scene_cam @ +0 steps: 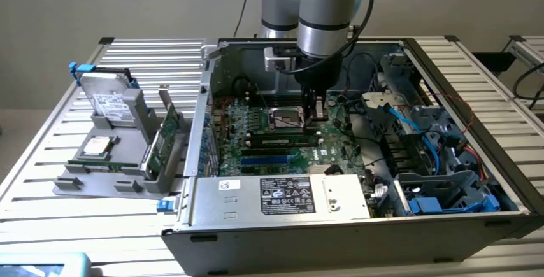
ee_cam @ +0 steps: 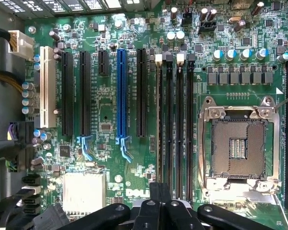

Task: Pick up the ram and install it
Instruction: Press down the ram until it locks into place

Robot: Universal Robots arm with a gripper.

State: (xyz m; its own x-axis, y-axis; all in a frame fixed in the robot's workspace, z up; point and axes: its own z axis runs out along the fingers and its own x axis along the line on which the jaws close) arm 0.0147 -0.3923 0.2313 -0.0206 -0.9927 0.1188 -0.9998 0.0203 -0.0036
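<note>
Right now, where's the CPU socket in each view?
Exterior view: CPU socket mid-board inside the case, farther from the camera than the blue slot.
Wrist view: CPU socket across the black memory slots from the blue slot.
Shared landmark: the blue slot.

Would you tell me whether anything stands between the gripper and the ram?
Yes. The gripper hangs shut over the motherboard inside the computer case, while the ram appears to lie in the grey holder at the exterior view's left. The case wall and the upright expansion card stand between them.
</note>
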